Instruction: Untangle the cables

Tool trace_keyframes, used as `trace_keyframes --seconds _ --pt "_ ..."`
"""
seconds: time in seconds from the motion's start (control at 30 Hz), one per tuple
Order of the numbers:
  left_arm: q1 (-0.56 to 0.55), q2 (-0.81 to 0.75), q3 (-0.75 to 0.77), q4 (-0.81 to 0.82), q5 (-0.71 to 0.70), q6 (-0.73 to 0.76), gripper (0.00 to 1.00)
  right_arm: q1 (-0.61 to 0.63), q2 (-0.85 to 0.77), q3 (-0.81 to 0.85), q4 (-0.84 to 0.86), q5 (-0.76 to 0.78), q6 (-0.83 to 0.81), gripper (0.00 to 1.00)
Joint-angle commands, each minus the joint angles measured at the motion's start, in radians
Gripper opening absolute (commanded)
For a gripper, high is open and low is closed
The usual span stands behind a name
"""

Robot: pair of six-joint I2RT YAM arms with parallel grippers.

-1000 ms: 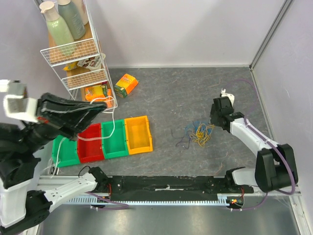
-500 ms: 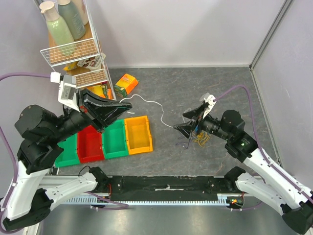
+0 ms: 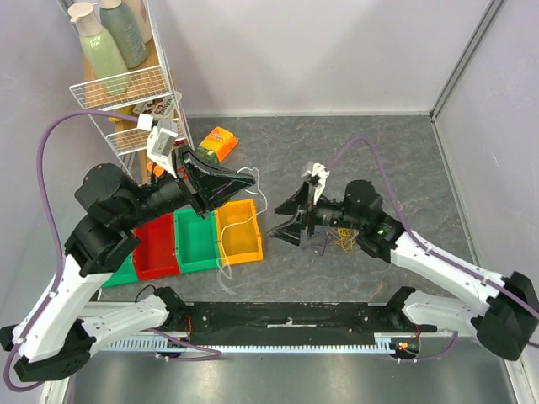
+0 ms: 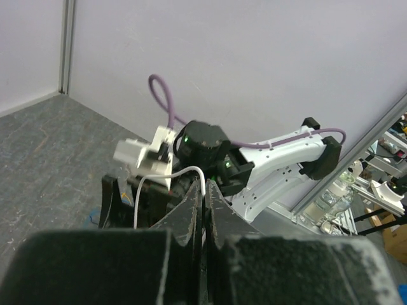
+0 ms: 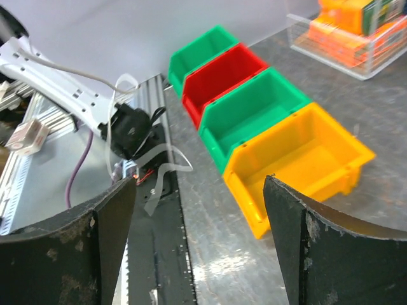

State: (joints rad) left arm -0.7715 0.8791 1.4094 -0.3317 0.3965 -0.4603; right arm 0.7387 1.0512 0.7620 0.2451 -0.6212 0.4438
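Your left claw (image 3: 251, 178) is pinched tight on a white cable (image 4: 181, 170) above the yellow bin (image 3: 257, 231). Your right claw (image 3: 285, 216) gapes wide and empty beside the cable tangle (image 3: 344, 238).

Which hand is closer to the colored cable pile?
Right. The right hand is just left of the cables; the left hand, gripping a white cable, is farther, by the yellow bin.

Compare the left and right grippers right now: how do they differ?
The left gripper is shut, pinching a white cable; the right gripper stands wide open and holds nothing. Left points right in the overhead view; right points left, toward the yellow bin. Shared: black fingers, tips facing each other.
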Motion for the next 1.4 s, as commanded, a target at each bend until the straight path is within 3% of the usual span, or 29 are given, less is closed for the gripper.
trace_keyframes --seconds 0.0,0.23,0.53,0.6,0.73,0.83,0.87,0.9,0.93,0.97,1.23,1.37 --pt "0.0 -0.028 0.003 0.074 0.027 -0.052 0.02 0.105 0.068 0.023 0.173 0.043 0.053 0.88" --pt "0.001 -0.054 0.008 0.056 0.007 -0.04 0.02 0.28 0.136 0.031 0.207 0.192 -0.005 0.89" --pt "0.0 -0.043 0.022 0.049 0.001 -0.025 0.02 0.309 0.139 -0.004 0.279 0.282 0.012 0.86" --pt "0.0 -0.04 0.028 0.057 0.002 -0.024 0.02 0.309 0.164 -0.009 0.287 0.294 0.026 0.79" --pt "0.001 -0.042 0.057 0.039 -0.008 -0.005 0.02 0.311 0.202 -0.001 0.263 0.318 0.036 0.48" --pt "0.001 -0.043 0.106 -0.001 -0.041 0.037 0.02 0.312 0.208 -0.03 0.286 0.336 0.053 0.44" --pt "0.001 -0.043 0.124 -0.015 -0.051 0.052 0.02 0.312 0.207 -0.044 0.299 0.339 0.058 0.38" --pt "0.001 -0.046 0.14 -0.027 -0.064 0.069 0.02 0.312 0.207 -0.055 0.31 0.347 0.065 0.26" --pt "0.001 -0.049 0.151 -0.036 -0.076 0.081 0.02 0.312 0.205 -0.064 0.319 0.354 0.073 0.08" --pt "0.001 -0.055 0.158 -0.044 -0.087 0.094 0.02 0.312 0.205 -0.069 0.325 0.357 0.079 0.0" --pt "0.001 -0.086 0.158 -0.133 -0.24 0.204 0.02 0.314 0.257 -0.023 0.344 0.382 0.089 0.0" --pt "0.001 -0.091 0.14 -0.176 -0.298 0.248 0.02 0.314 0.363 0.109 0.329 0.405 0.044 0.0"
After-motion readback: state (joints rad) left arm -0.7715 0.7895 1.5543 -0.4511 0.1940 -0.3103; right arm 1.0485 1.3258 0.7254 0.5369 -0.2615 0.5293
